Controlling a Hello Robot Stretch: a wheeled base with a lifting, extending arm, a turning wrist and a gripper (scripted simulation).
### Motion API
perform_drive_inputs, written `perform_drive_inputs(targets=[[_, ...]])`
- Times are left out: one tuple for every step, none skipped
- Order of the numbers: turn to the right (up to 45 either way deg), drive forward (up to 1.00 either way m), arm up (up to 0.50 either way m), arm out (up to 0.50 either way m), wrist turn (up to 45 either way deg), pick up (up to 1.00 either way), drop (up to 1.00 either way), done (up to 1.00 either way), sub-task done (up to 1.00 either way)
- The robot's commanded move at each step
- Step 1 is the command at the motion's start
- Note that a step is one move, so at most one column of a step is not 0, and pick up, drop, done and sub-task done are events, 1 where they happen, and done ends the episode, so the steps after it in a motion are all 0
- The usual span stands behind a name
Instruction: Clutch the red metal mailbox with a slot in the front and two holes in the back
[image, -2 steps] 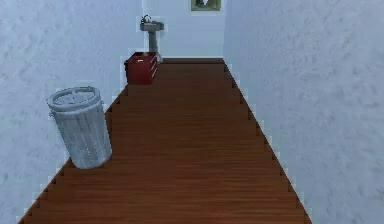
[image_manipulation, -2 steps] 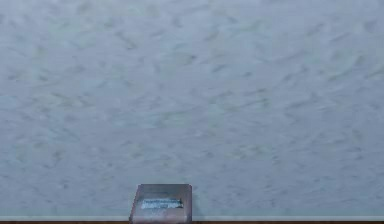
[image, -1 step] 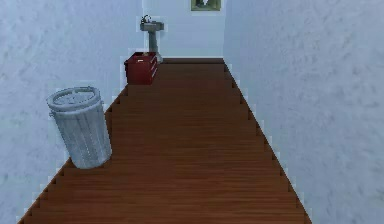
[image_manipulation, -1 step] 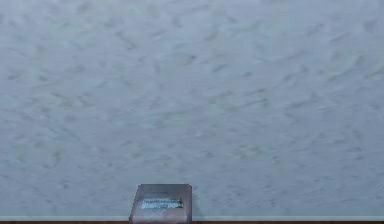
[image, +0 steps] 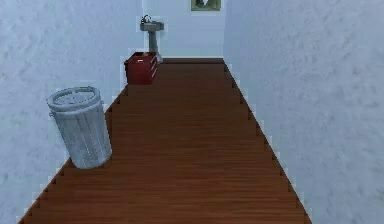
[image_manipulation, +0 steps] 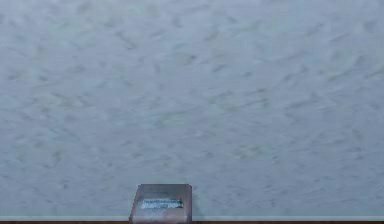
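Gripper's arm (image_manipulation: 162, 203) faces wall (image_manipulation: 200, 90); red mailbox (image: 141, 67) (hallway's end) far ahead.

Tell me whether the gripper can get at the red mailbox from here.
Probably not: the red mailbox sits far down the hallway by the sink, while the arm's side faces a wall. The floor past the trash can looks free.

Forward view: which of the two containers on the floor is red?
The far box at the hallway's end, beside the sink, is red; the near lidded bin is grey.
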Motion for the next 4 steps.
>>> perform_drive_inputs(targets=[[0.0, 0.0, 0.0, 0.0, 45.0, 0.0, 0.0, 0.0, 0.0], [0.0, 0.0, 0.0, 0.0, 45.0, 0.0, 0.0, 0.0, 0.0], [0.0, 0.0, 0.0, 0.0, 45.0, 0.0, 0.0, 0.0, 0.0], [0.0, 0.0, 0.0, 0.0, 36.0, 0.0, 0.0, 0.0, 0.0]])
